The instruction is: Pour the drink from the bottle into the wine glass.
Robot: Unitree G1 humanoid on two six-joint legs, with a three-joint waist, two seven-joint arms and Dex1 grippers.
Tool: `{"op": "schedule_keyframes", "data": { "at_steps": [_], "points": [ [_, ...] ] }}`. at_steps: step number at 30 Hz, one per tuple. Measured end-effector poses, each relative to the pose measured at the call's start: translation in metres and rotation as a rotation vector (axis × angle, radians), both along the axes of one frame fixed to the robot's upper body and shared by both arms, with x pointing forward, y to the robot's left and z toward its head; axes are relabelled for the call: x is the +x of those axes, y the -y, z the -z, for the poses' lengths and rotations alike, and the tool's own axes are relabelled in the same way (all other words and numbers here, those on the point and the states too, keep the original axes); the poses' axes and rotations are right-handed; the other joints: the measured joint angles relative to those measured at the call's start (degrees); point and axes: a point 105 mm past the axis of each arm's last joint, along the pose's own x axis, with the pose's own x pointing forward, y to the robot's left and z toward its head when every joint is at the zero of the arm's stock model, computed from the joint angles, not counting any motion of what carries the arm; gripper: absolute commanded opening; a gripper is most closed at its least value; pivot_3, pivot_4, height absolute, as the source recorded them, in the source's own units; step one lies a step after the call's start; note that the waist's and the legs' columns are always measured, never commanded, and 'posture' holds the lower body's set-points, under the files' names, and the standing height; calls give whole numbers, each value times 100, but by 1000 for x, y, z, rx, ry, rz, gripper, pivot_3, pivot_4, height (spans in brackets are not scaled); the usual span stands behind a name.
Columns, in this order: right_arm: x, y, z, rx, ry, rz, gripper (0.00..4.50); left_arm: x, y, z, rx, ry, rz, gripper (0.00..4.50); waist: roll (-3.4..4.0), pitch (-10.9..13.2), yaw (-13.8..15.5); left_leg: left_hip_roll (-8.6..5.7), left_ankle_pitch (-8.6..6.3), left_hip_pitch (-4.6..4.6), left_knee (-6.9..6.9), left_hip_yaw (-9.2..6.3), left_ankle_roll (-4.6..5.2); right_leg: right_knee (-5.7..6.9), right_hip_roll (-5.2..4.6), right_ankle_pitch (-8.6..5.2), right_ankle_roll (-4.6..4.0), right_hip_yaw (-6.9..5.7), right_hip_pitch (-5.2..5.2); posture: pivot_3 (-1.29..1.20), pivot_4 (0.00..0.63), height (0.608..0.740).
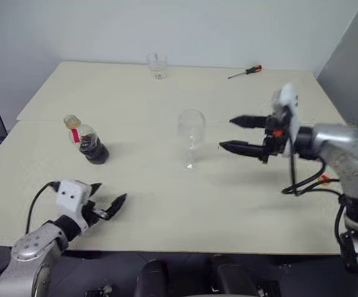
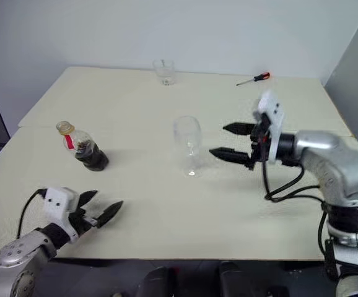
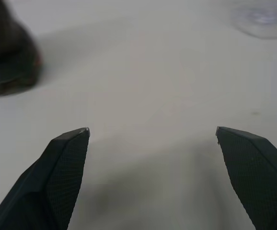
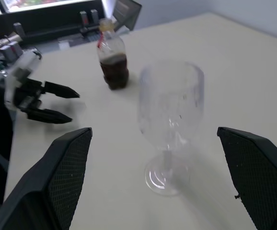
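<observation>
The wine glass (image 1: 191, 140) stands upright at the middle of the cream table (image 1: 241, 198), empty, stem vertical. The bottle (image 1: 87, 140) stands upright to its left, well apart, yellow cap up, dark drink (image 1: 94, 150) in its lower half. The right gripper (image 1: 238, 133) hangs level just beside the glass, pointing at it, fingers spread wide. The left gripper (image 1: 109, 202), fingers apart and empty, sits low near the table's front edge.

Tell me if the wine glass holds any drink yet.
Empty. The wine glass stands upright with a clear bowl; the dark drink sits in the capped bottle.
</observation>
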Motion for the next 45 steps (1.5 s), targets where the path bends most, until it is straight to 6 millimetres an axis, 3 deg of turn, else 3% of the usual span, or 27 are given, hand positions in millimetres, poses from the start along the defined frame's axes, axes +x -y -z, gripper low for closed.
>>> {"op": "schedule_keyframes", "data": {
  "at_steps": [5,8,14,21,28,37,45],
  "points": [
    [-6,-13,-53,27,136,-60,4470,3,-19,-1,53,103,-145,4500,0,-1,3,0,0,-1,-8,3,0,-3,-4,15,-20,16,-6,0,150,740],
    [-9,-24,-64,66,146,-107,4470,12,-18,-8,37,159,-182,4500,-14,-8,4,2,0,-3,-9,6,0,-3,-4,16,-23,11,-4,0,150,740],
    [-6,-46,-43,40,34,-149,4470,39,-23,-24,0,251,-258,4500,-13,-7,23,1,1,-4,-8,7,1,0,-2,20,-17,0,-5,0,150,740],
    [-5,-47,-43,8,51,-140,4470,58,-12,-30,-4,276,-222,4500,-13,-7,49,-1,0,-8,-9,11,0,-2,1,21,-15,-5,-7,0,150,740],
    [-3,-45,-44,-7,77,-127,4470,75,-14,-41,-1,303,-241,4500,-13,-7,52,0,1,-7,-9,10,0,0,2,21,-16,-16,-7,0,150,740],
    [-6,-53,-40,-36,105,-137,4470,88,-14,-35,22,274,-236,4500,-13,-7,64,1,1,-8,-9,10,0,0,2,21,-16,-18,-7,0,150,740],
    [-6,-55,-41,-33,119,-116,4470,115,-12,-41,31,290,-247,4500,-13,-7,104,-1,1,-9,-6,13,0,0,4,23,-14,-21,-6,0,150,740]
  ]
}}
